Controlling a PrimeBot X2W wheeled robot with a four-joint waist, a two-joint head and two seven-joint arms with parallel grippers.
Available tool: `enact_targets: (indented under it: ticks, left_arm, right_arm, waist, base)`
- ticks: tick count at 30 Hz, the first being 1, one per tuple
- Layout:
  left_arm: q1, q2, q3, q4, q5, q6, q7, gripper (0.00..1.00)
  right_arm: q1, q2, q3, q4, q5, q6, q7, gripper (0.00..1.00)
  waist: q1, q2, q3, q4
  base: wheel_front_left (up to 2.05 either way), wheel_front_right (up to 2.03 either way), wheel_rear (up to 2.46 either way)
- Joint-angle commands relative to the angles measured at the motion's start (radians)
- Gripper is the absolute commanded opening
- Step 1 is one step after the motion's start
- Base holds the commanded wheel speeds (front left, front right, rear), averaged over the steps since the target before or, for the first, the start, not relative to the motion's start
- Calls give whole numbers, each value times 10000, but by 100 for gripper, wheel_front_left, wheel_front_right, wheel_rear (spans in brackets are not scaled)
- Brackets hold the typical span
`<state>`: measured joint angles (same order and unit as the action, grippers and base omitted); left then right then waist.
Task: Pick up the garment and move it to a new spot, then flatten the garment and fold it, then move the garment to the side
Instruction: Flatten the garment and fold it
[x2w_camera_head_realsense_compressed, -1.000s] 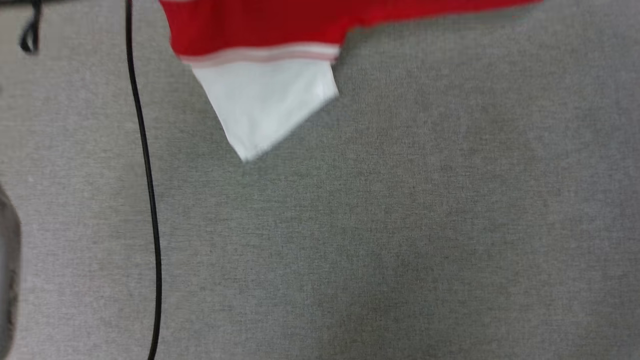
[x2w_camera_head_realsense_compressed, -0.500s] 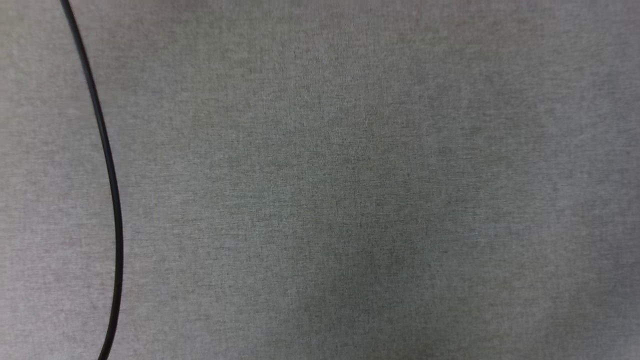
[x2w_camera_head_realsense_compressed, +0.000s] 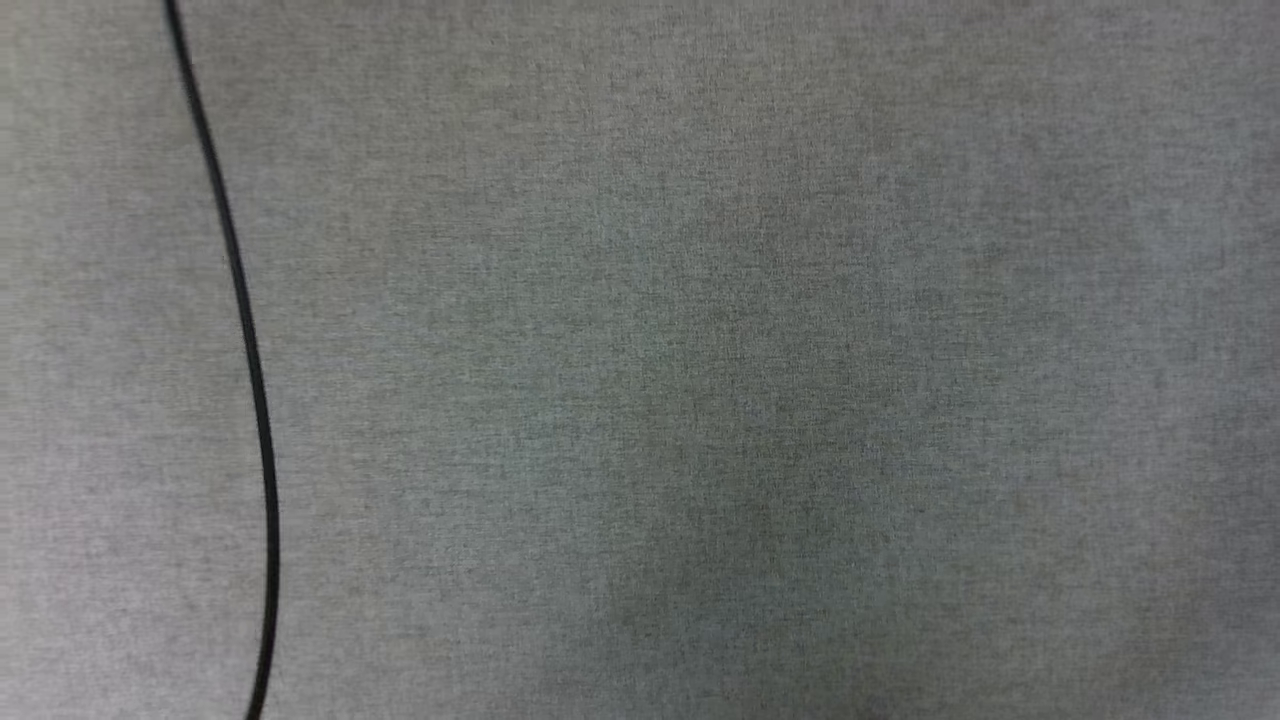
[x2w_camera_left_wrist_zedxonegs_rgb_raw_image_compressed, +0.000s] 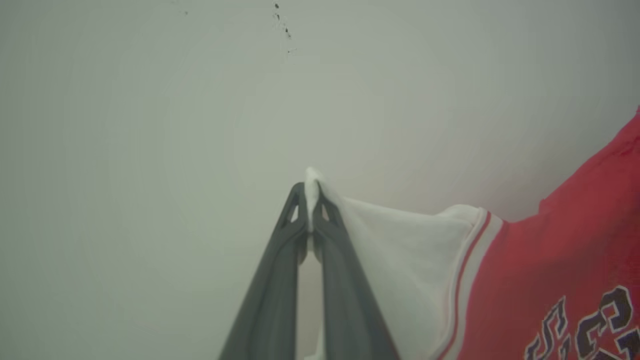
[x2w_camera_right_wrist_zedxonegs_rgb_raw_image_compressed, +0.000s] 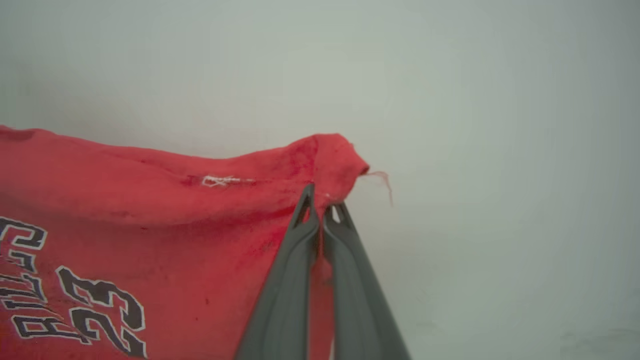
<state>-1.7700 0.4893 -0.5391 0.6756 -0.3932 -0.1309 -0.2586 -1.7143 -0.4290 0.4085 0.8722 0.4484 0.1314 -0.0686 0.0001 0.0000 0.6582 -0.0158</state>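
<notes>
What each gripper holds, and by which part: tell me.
The left gripper is shut on the garment, pinching the tip of its white sleeve. The right gripper is shut on the same garment at a bunched red corner.

Garment (x2w_camera_left_wrist_zedxonegs_rgb_raw_image_compressed: 560, 260) was red with white sleeve, red-white striped trim, black white-edged lettering. Cable (x2w_camera_head_realsense_compressed: 259, 400) was black, cloth (x2w_camera_head_realsense_compressed: 800, 350) mottled grey.

- In the head view I get flat, even light on the grey cloth surface (x2w_camera_head_realsense_compressed: 900, 200); a soft dim shadow sits low at centre.
- My wrist views look hazy, the pale backdrop (x2w_camera_left_wrist_zedxonegs_rgb_raw_image_compressed: 125, 150) blurred, the red garment (x2w_camera_right_wrist_zedxonegs_rgb_raw_image_compressed: 150, 225) soft-edged.
</notes>
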Motion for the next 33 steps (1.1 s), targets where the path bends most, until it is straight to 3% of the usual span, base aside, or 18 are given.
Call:
enact_targets:
  ticks: [1, 8, 17, 24, 33]
  left_arm:
    - [321, -24, -35, -67, -33, 20, -45, 0]
    - [2923, -17, 339, -1394, -194, 296, -76, 0]
    - [7097, 605, 666, -3508, -497, 945, -73, 0]
    - [10337, 1043, 724, -4782, -944, 1671, -43, 0]
    - [14070, 1287, 483, -5593, -1843, 2292, 138, 0]
  right_arm:
    - [228, 33, 138, 34, 83, -16, -112, 0]
    - [1988, -179, 1015, -76, 1145, -16, -628, 0]
    - [5141, -875, 2138, -1361, 2545, -16, -818, 0]
    - [7675, -1385, 2537, -2217, 3290, -16, -848, 0]
    - [10758, -1734, 2645, -3028, 3739, -16, -798, 0]
  waist:
    - [-1, 0, -109, 40]
    - [-1, 0, -852, 186]
    - [-1, 0, -2222, 211]
    - [-1, 0, -3334, 237]
    - [-1, 0, -4773, 274]
  base:
    - [0, 0, 0]
    - [0, 0, 0]
    - [0, 0, 0]
    - [0, 0, 0]
    - [0, 0, 0]
